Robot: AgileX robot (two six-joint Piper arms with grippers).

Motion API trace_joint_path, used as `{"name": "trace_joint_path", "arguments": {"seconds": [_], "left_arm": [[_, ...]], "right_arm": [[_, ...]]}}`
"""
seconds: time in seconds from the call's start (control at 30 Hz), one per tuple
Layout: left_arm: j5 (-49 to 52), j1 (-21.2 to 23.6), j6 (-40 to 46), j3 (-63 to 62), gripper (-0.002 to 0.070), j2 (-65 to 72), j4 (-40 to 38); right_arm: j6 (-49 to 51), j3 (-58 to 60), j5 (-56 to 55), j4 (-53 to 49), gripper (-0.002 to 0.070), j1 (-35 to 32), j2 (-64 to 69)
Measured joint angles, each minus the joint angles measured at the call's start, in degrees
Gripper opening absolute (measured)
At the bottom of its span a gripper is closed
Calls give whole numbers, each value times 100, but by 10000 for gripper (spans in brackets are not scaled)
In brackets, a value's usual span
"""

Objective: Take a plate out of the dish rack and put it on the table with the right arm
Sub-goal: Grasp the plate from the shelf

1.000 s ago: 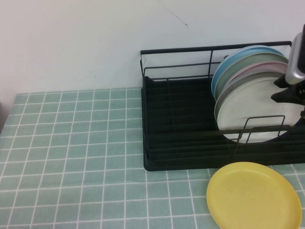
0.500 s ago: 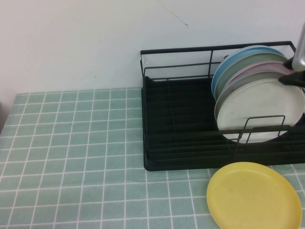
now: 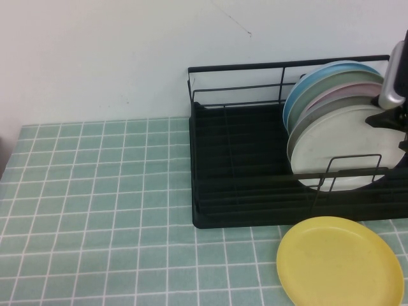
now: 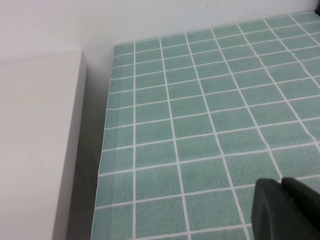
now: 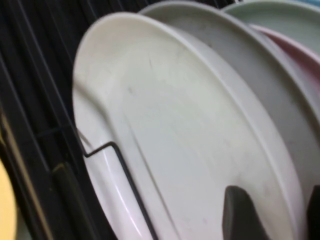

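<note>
From above we count five plates leaning in the dish rack [image 3: 255, 166], the off-white plate [image 3: 344, 143] foremost behind a wire loop divider [image 3: 347, 171]. One yellow plate [image 3: 341, 261] lies on the table [image 3: 95, 204]. The right gripper [image 3: 398, 121] hangs at the plates' right edge.

Left wrist: the left gripper [image 4: 287, 210] is over bare tiles; it is closed and empty.

Right wrist: the fingers [image 5: 240, 212] stand apart, straddling the plate's rim.

No writing, labels, brands or numbers can be read anywhere, neither on plates nor rack.
</note>
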Motion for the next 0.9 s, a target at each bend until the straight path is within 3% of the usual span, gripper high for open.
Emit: {"name": "trace_joint_path", "arguments": {"seconds": [0.23,0.43,0.9], "left_arm": [[0,0,0,0,-4,0,0],[0,0,0,0,-4,0,0],[0,0,0,0,-4,0,0]], "right_arm": [[-14,0,-142,106,265,0,159],[-83,0,-214,218,101,0,159],[-130,0,-214,205,100,0,159]]}}
